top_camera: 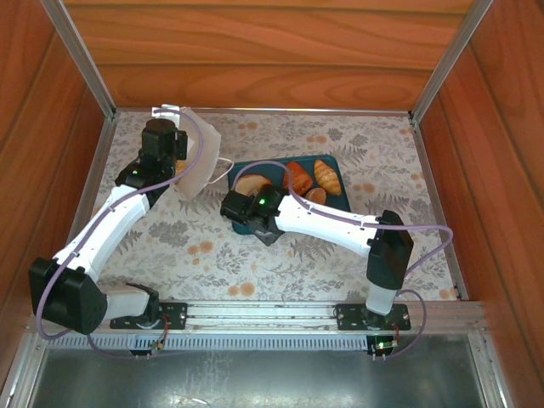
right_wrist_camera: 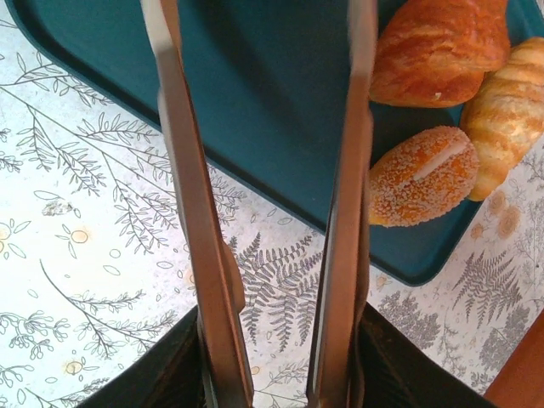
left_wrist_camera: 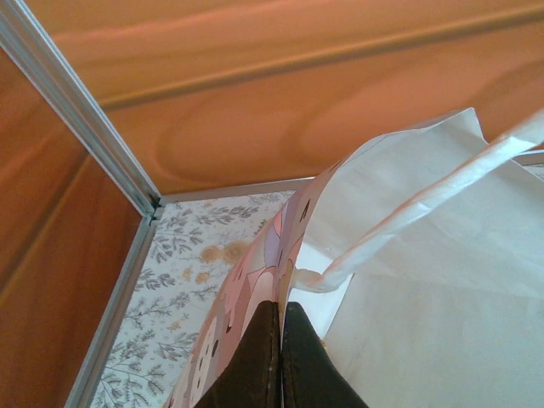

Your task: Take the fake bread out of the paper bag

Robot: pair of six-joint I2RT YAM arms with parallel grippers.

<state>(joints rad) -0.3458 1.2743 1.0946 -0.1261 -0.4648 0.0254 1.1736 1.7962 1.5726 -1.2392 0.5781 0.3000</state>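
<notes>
The left end effector [left_wrist_camera: 280, 344] was pinched together on the rim of the paper bag [top_camera: 197, 157], holding it tilted. At the bag's four o'clock the fake bread [top_camera: 325, 176] lay on the teal tray [right_wrist_camera: 85, 42] — above it hung the right end effector [right_wrist_camera: 262, 51], fingers apart, holding bread.

The table [top_camera: 255, 255] has a pale top printed with leaves and flowers. A dark teal tray [right_wrist_camera: 272, 102] lies flat on it near the middle. At the back left a white bag [top_camera: 197, 161] stands tilted; whether its base touches the top is unclear.
</notes>
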